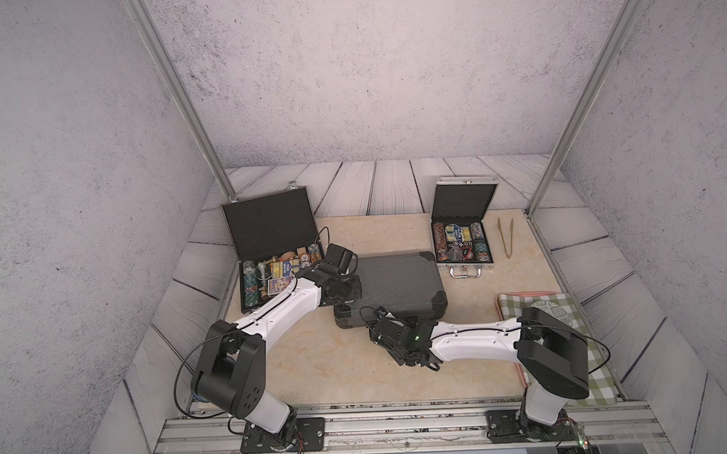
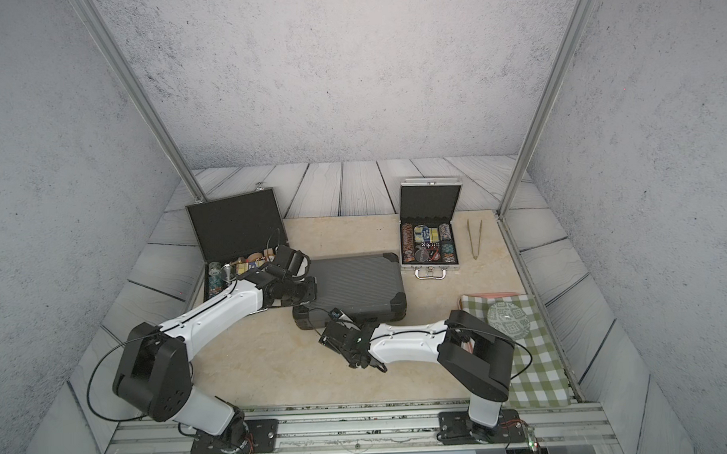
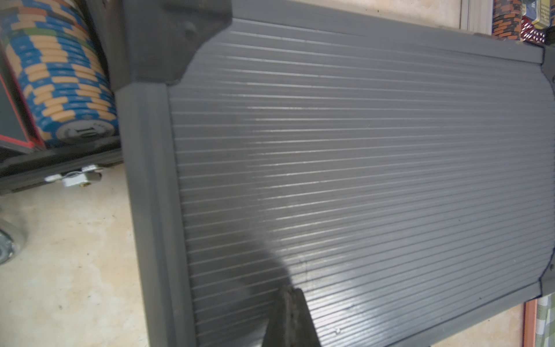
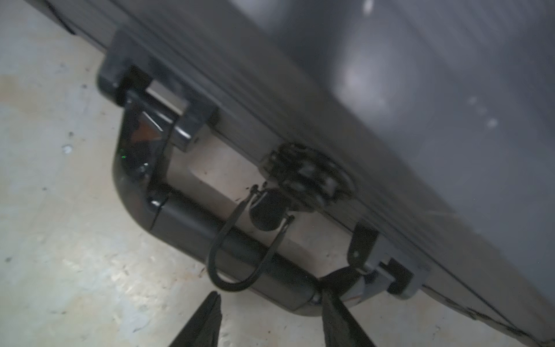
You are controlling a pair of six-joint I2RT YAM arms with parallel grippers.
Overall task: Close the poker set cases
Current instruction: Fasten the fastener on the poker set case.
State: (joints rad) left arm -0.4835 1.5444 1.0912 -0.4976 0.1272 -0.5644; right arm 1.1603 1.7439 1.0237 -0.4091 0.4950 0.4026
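Observation:
The large dark-grey ribbed case (image 1: 401,276) (image 2: 355,280) lies with its lid down in the middle of the table. My left gripper (image 1: 351,294) (image 3: 289,300) is shut, its tips at the ribbed lid (image 3: 360,150) near the case's left end. At the case's front side my right gripper (image 1: 377,319) (image 4: 270,294) stands open, its fingertips just short of the black carry handle (image 4: 192,222); a wire latch loop (image 4: 240,255) hangs over that handle. The flat black case (image 1: 270,223) at left and the small silver case (image 1: 464,228) at back right both stand open, full of chips.
Wooden tongs (image 1: 504,237) lie right of the silver case. A green checked cloth (image 1: 573,337) with a patterned plate (image 1: 550,309) covers the right front corner under my right arm. Metal frame posts (image 1: 227,187) stand at the back corners.

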